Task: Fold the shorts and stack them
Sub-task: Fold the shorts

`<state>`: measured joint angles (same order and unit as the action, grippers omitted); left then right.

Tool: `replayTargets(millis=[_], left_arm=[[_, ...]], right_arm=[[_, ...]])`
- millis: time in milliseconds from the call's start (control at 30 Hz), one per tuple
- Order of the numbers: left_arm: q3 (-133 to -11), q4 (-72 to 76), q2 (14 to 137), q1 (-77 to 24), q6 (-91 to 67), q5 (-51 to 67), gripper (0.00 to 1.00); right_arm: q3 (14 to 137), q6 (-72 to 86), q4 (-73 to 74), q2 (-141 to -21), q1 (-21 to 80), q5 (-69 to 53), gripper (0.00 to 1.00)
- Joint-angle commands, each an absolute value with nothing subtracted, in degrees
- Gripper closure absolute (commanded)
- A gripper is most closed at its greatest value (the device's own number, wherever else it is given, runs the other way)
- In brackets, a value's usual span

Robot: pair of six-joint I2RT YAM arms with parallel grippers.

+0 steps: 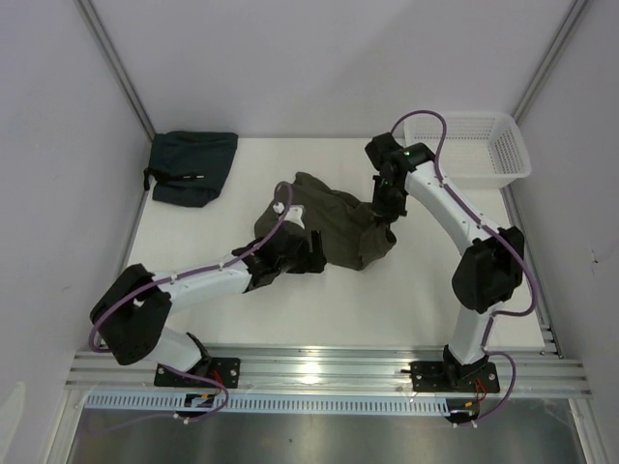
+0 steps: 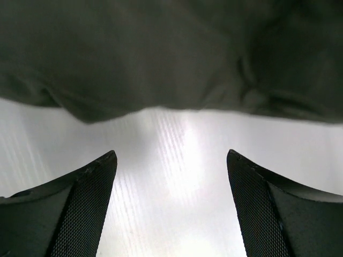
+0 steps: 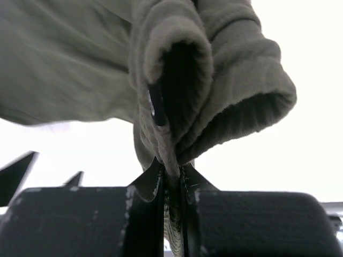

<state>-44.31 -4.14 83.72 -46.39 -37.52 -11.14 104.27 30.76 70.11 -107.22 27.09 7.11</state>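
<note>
Olive-green shorts (image 1: 334, 227) lie crumpled in the middle of the white table. My right gripper (image 1: 384, 215) is shut on their right edge and lifts it; in the right wrist view a fold of the cloth (image 3: 214, 80) is pinched between the jaws of my right gripper (image 3: 172, 179). My left gripper (image 1: 308, 253) lies low at the shorts' near left edge, open. In the left wrist view the left gripper (image 2: 171, 160) has only bare table between its fingers (image 2: 86, 198), and the shorts' hem (image 2: 171, 59) lies just ahead, apart from them.
A folded dark green garment (image 1: 191, 166) lies at the table's far left corner. A white plastic basket (image 1: 474, 145) stands at the far right. Walls close in the left, right and back sides of the table (image 1: 290, 309).
</note>
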Motion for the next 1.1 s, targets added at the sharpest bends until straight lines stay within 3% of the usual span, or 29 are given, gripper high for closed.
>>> replayTargets(millis=[0, 467, 1067], left_arm=[[-48.42, -3.09, 81.03, -43.95, -37.27, -8.89, 0.15], [-63.54, 14.82, 101.32, -41.66, -44.20, 5.17, 0.19], [-68.38, 31.72, 116.45, -41.48, -58.97, 8.18, 0.24]], right_arm=[[100.47, 28.65, 68.91, -99.76, 26.90, 6.59, 1.00], [78.06, 30.67, 56.18, -88.16, 26.63, 5.54, 1.00], [75.50, 33.66, 53.09, -87.80, 29.79, 5.62, 1.00]])
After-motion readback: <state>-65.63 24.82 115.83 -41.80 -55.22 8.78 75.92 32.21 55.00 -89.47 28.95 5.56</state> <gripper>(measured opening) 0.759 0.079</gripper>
